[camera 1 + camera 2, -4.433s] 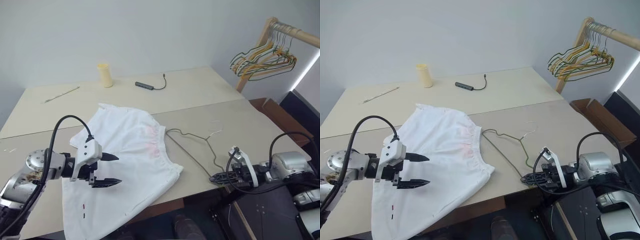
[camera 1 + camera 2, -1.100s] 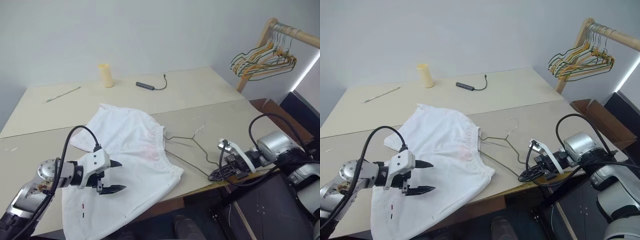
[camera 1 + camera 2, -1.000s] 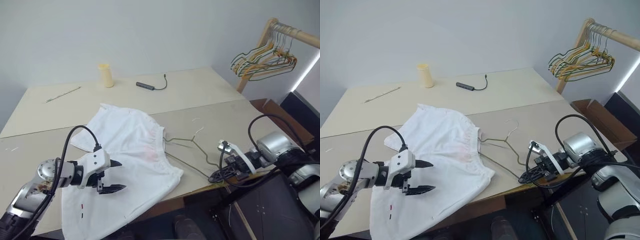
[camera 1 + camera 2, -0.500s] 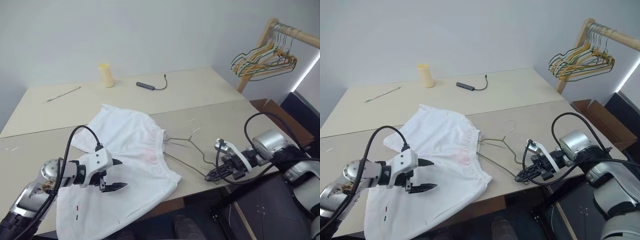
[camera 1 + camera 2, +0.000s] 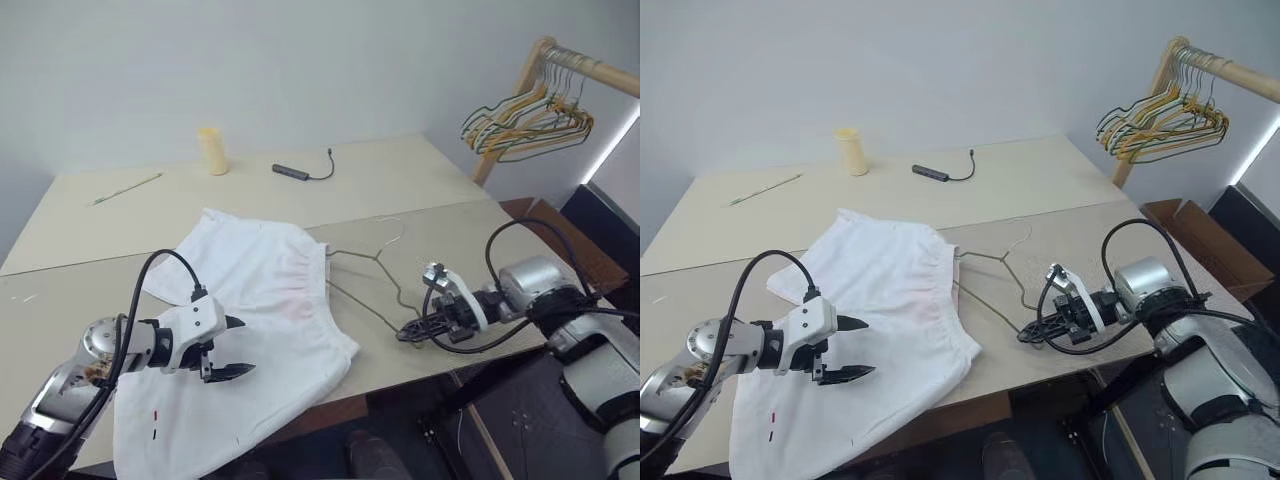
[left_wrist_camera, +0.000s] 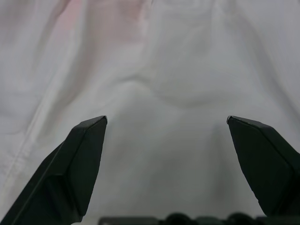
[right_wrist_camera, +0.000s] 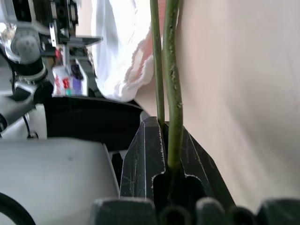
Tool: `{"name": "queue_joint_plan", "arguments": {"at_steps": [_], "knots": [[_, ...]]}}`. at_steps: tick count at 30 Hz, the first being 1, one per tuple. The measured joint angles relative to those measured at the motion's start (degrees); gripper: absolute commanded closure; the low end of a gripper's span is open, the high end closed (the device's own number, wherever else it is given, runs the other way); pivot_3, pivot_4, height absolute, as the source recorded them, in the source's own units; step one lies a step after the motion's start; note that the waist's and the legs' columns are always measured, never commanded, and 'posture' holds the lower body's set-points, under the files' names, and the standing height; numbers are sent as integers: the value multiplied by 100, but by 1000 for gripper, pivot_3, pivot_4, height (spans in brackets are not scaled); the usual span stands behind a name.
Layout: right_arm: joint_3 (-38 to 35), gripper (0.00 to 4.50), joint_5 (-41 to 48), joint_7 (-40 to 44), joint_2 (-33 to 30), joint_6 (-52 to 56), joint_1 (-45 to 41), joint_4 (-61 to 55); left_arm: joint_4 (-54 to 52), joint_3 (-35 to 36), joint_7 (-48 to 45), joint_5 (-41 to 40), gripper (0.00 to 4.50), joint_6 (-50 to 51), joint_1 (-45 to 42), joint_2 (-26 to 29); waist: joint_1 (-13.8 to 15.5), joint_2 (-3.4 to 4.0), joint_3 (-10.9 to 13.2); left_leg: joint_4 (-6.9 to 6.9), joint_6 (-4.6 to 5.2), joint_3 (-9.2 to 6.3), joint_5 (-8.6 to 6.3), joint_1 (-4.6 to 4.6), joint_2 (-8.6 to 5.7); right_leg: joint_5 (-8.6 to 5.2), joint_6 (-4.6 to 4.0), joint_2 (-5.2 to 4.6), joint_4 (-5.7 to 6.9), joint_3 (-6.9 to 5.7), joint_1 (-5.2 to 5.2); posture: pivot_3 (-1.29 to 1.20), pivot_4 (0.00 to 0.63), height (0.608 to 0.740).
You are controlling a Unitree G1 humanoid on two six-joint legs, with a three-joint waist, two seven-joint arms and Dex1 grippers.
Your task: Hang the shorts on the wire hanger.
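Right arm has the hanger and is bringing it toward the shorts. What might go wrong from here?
1. The right gripper pinches only one corner of the thin wire hanger, so it may swivel or slip.
2. The hanger's far end meets the gathered waistband of the shorts; it could push the fabric instead of entering.
3. The left gripper hangs open above the shorts, holding nothing, so they may slide.

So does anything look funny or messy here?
A bit: the white shorts lie rumpled and crooked, with one corner drooping over the table's front edge. The wire hanger isn't flat either; the right claw pinches one corner.
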Motion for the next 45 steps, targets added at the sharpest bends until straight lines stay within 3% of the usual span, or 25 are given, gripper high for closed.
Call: {"name": "queue_joint_plan", "arguments": {"at_steps": [6, 12, 18, 21, 25, 29, 33, 39, 45], "knots": [[-35, 4500, -529, 2, 597, -221, -178, 698, 11, 0, -2, 26, 30, -9, -1, 15, 14, 1, -1, 1, 0, -3, 0, -5, -2, 2, -1, -3, 2, -1, -3, -131, 0, 740], [-712, 4500, -1095, 5, 1033, -490, -530, 1685, 8, -3, 6, 119, 30, -18, 20, 45, 14, 3, -1, 1, 0, -7, 0, -4, -3, 3, -2, -3, 4, -4, -3, -130, 0, 740], [-1074, 4500, -1474, 4, 1267, -573, -611, 1836, 8, -4, 8, 207, 30, -27, 92, 46, 13, 4, -2, 0, -1, -12, 0, -5, -2, 3, -3, -4, 7, -8, -4, -131, 0, 740], [-1599, 4500, -1547, -162, 1386, -659, -610, 2048, 8, -4, 11, 212, 30, -30, 93, 45, 8, 4, -2, 0, -1, -13, 0, -5, -2, 4, -4, -4, 7, -8, -3, -131, 0, 740], [-2238, 4500, -1715, -736, 1400, -1282, -504, 1852, 8, -4, 20, 212, 30, -34, 99, 42, 9, 4, -2, -2, -1, -15, 0, -5, -2, 4, -4, -5, 5, -9, -3, -143, 0, 740], [-2502, 4500, -2013, -1374, 1366, -2038, 138, 806, 52, 21, 77, 200, 30, -67, -25, -60, 23, 4, -2, -3, -1, -16, 0, -10, -2, 4, -3, -7, 4, -10, -4, -158, 0, 740], [-2529, 4500, -2394, -2020, 1273, -2609, 728, -500, 332, 256, 320, -22, 30, -79, -984, -466, 73, 4, -2, 6, -2, -15, 0, -13, -5, 6, 0, -8, 12, -11, -7, -175, 0, 740], [-2641, 4500, -2587, -2366, 1021, -2815, 930, -1914, 1618, 558, 429, -152, 30, -403, -3236, -710, 28, 2, -3, 2, -2, -15, 0, -17, -9, 7, 2, -6, -1, -11, -7, -182, 0, 740], [-2610, 4500, -2652, -2365, 768, -2770, 939, -2777, 3979, 161, -1000, 77, 30, -1345, -5421, -557, -42, 2, -3, 2, -1, -15, 1, -22, -12, 7, 4, -4, -2, -14, -13, -187, 0, 740]]}}
